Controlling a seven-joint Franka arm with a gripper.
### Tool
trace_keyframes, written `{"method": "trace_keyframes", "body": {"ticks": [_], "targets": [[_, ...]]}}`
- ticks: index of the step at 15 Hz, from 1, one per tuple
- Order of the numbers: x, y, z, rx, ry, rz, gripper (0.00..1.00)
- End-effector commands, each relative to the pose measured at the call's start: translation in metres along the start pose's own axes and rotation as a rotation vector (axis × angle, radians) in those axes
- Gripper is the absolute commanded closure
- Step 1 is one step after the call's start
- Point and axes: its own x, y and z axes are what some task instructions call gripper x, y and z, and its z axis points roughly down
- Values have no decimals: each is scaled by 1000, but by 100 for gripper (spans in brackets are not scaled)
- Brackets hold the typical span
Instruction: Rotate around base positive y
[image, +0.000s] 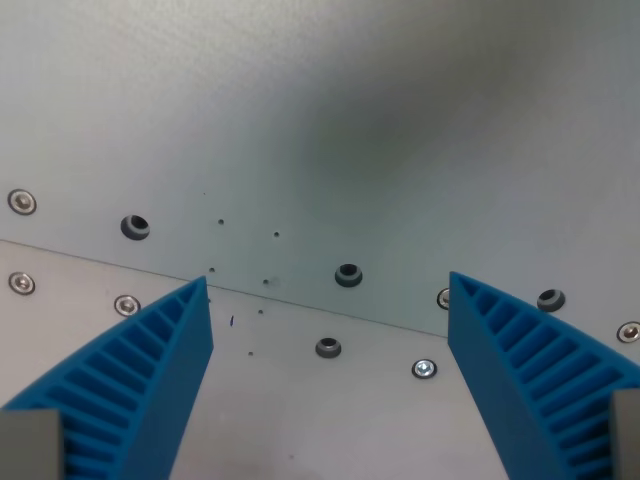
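Observation:
My gripper (328, 285) is open and empty. Its two blue ribbed fingers rise from the bottom corners of the wrist view, the left finger (150, 370) and the right finger (520, 365), with a wide gap between them. Below them lies a grey metal plate (330, 120). Nothing sits between the fingers.
A seam runs across the plate (300, 300) from the wrist view's left down to the right. Screws (22, 202) (424, 369) and dark holes (135, 226) (348, 274) (328, 348) line both sides of it. Small dark specks dot the plate near the middle.

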Motion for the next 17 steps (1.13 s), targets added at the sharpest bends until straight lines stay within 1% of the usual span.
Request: {"method": "trace_keyframes", "body": {"ticks": [1,17], "targets": [[6,2,-7,48,-183,0,0],[6,2,-7,99,-363,1,0]]}}
